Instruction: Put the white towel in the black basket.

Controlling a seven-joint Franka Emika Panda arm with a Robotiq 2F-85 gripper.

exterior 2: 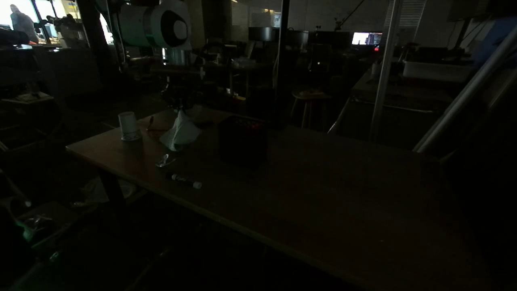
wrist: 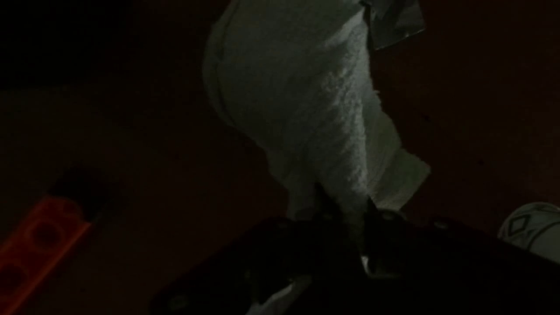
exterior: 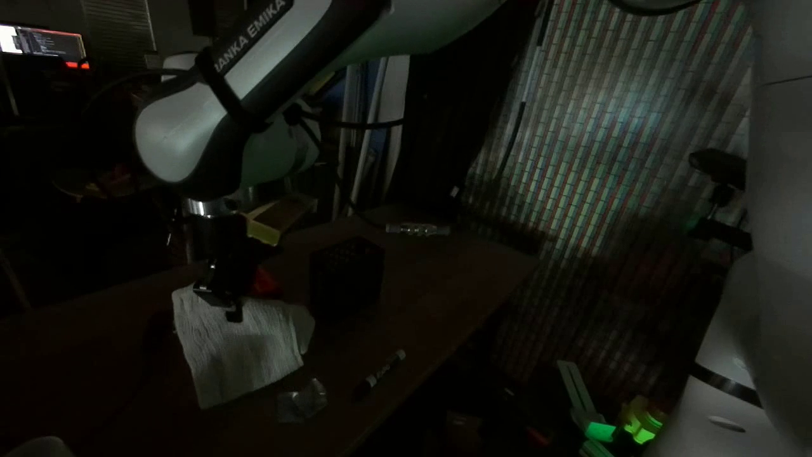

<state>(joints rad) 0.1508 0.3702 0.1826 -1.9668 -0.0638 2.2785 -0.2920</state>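
Wrist view — white towel (wrist: 297, 92) runs lengthwise, gripper (wrist: 348, 204) to top edge.

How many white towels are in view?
1: the white towel, pinched in the gripper, outside the black basket. The basket's interior is too dark to rule out another.

Dim room (exterior 2: 323, 16), glowing monitor (exterior 2: 366, 39), striped backdrop (exterior: 602, 158)

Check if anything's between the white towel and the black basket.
Nothing visible stands between them: the red object lies off to one side. The white towel, in the gripper, likely needs raising above the black basket.
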